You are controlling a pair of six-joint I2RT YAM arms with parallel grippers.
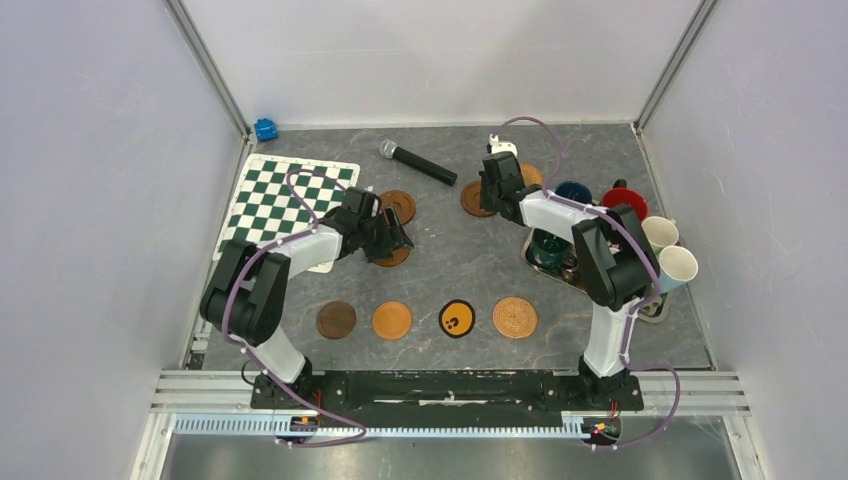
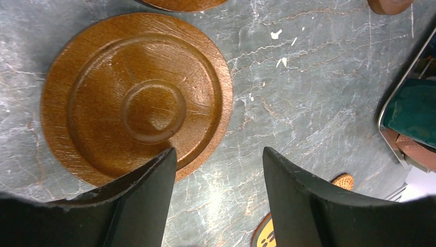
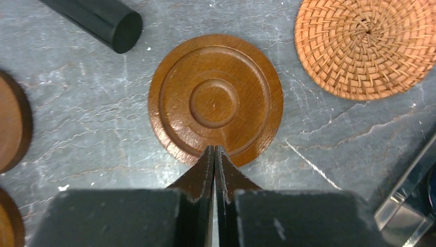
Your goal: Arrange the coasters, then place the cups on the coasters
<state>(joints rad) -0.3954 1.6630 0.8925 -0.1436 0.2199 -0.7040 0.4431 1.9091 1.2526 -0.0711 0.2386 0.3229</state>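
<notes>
In the top view, four flat round coasters sit in a row near the arms: a dark brown disc (image 1: 336, 320), a plain orange disc (image 1: 391, 320), a yellow disc with a black rim and mark (image 1: 457, 319) and a woven tan disc (image 1: 514, 317). At the right, a metal tray (image 1: 533, 265) holds a dark green mug (image 1: 548, 248), with more mugs crowded beside it (the arm hides some). The left gripper (image 1: 392, 240) hangs over a grooved brown wooden coaster (image 1: 393, 257), and the right gripper (image 1: 492, 185) over a second grooved wooden coaster (image 1: 473, 200).

In the left wrist view, the grooved brown wooden coaster (image 2: 136, 98) lies flat on the grey table, carved in rings. The jaws stand apart and empty. One fingertip (image 2: 154, 177) overlaps the coaster's near rim.

In the right wrist view, the second grooved wooden coaster (image 3: 216, 98) lies beside a woven orange-tan coaster (image 3: 367, 46). The right gripper (image 3: 214, 152) is clenched on nothing, tips at the coaster's near rim.
</notes>
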